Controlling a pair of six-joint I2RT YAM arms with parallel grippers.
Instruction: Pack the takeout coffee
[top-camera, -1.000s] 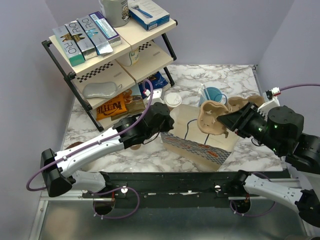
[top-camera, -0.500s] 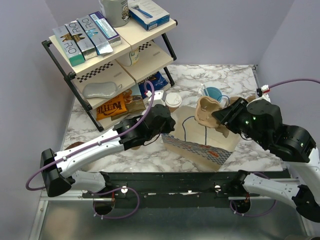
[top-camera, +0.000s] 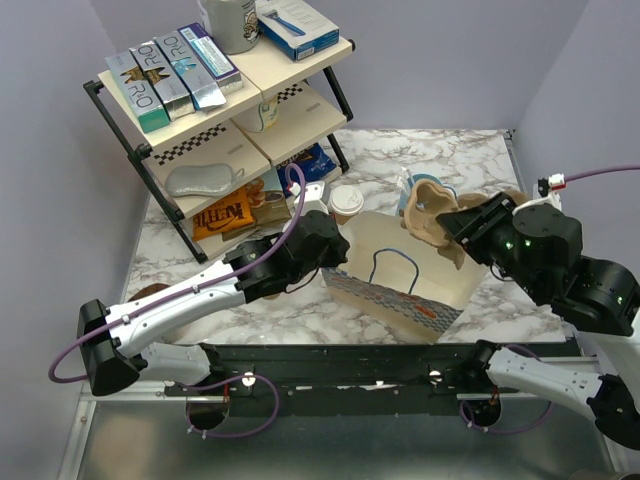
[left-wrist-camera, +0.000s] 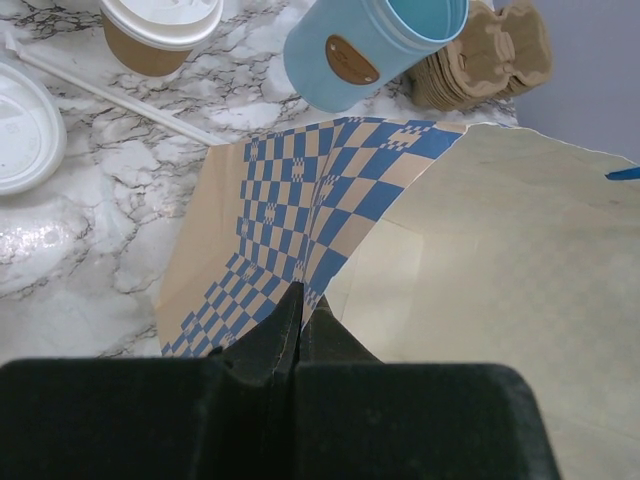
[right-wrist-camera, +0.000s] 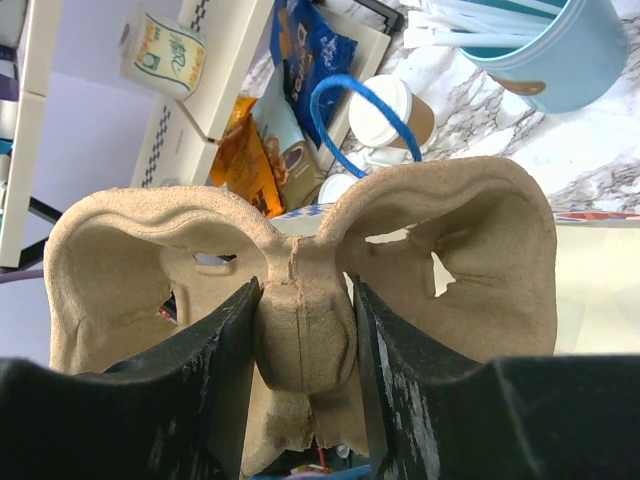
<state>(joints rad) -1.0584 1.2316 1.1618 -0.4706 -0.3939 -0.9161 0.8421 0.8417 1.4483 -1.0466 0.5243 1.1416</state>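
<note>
Right, quick status. Coffee (top-camera: 346, 201) sits upright on the worktop (top-camera: 450, 150), lid on, just past the far left corner of the bag (top-camera: 400, 290) and in front of the rack (top-camera: 225, 145). It is not packed yet and nothing touches it.

Left end effector (left-wrist-camera: 298, 300) is pinched together on the bag's left rim; we read that as holding the mouth apart. Right end effector (right-wrist-camera: 305, 340) is clamped on the centre rib of a pulp carrier (right-wrist-camera: 450, 260), which hangs tilted above the bag's far right edge, near the blue cup (top-camera: 428, 188).

Relation we care about: from the right end effector the coffee lies to its left, across the bag mouth, at roughly the same depth on the worktop. From the left one it lies just beyond the fingertips, slightly left. So the left arm is nearer, but we judge it tied up with the bag; letting go probably lets the mouth sag. Coffee's long axis is vertical, so a pick wants a side approach around the cup wall below the lid, jaws level.

Our read: carrier goes in first, then the right arm frees up and reaches left for the coffee. Risk: the blue cup and the bag's far rim stand close to that path.
</note>
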